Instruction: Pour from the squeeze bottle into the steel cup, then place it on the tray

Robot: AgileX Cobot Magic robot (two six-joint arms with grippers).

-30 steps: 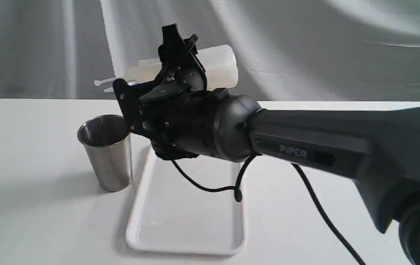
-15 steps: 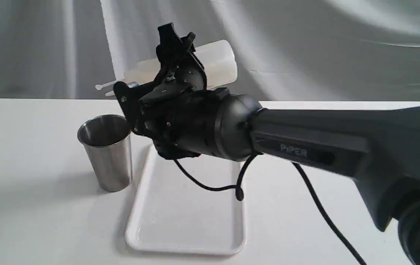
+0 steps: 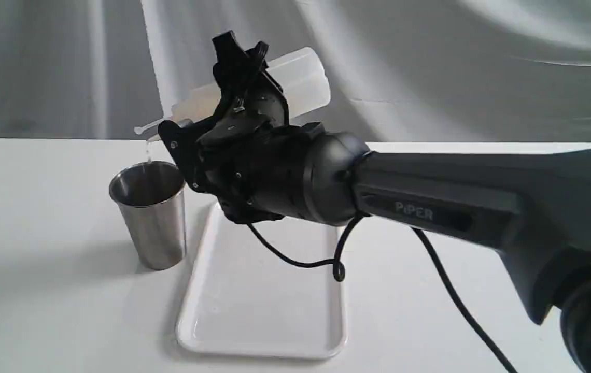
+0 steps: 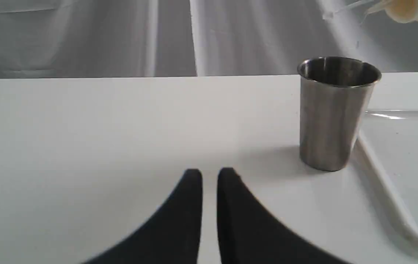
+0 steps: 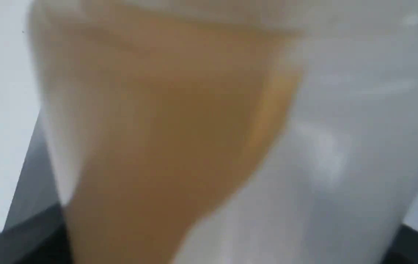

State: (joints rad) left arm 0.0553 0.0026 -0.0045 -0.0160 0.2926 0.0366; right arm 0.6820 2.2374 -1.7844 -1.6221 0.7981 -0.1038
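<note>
Centrally, the right gripper [image 3: 202, 101] is clamped around the middle of the squeeze bottle [image 3: 300, 77] and holds it in the air, tipped well past level. The bottle's flat base points up and to the right, and its pointed nozzle [image 3: 153, 137] slants down to the left. The nozzle tip hangs just above the open mouth of the steel cup [image 3: 153, 223] without touching the rim, and a faint, thin trickle appears to fall from the tip into the cup. A slender cap strap [image 3: 142, 128] sticks out beside the nozzle. The cup stands upright on the white table [image 3: 41, 259], just beside the left long edge of the tray [image 3: 259, 311]; whether the two touch is hard to tell. The tray lies flat on the table below the gripper and holds nothing. The dark right arm [image 3: 456, 197] stretches in from the right edge of the exterior view, with a black cable [image 3: 300, 264] looping beneath its wrist above the tray. From the right wrist camera the bottle fills the whole picture, blurred, its amber liquid gathered toward one side of the whitish plastic. The left gripper [image 4: 209, 172] hovers high over bare table, well apart from the cup, its two black fingers drawn almost together with only a slim gap and nothing between them. Pale grey cloth [image 3: 430, 62] hangs behind the table.
</note>
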